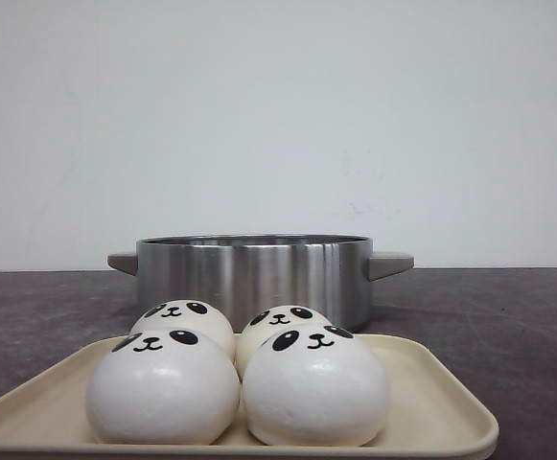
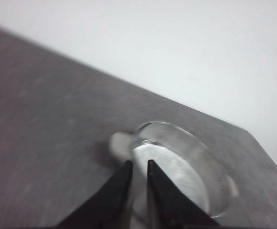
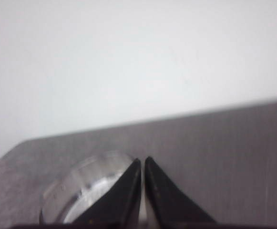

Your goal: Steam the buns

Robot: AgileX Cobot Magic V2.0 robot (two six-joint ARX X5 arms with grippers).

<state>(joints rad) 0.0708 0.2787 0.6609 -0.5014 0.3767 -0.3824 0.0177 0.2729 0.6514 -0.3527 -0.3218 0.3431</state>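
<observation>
Several white buns with black panda faces sit close together on a cream tray (image 1: 436,407) at the front of the table. The two nearest are a left bun (image 1: 163,388) and a right bun (image 1: 314,388), with others behind them (image 1: 184,318). Behind the tray stands a steel pot (image 1: 254,273). Neither gripper shows in the front view. In the left wrist view my left gripper (image 2: 139,163) has its black fingers nearly together and empty, with the pot (image 2: 186,167) beyond. My right gripper (image 3: 142,160) is shut and empty, with the pot (image 3: 81,186) beside it.
The pot has a grey handle on each side (image 1: 390,263). The dark grey table (image 1: 508,316) runs to a plain white wall. The tray's front edge lies at the bottom of the front view.
</observation>
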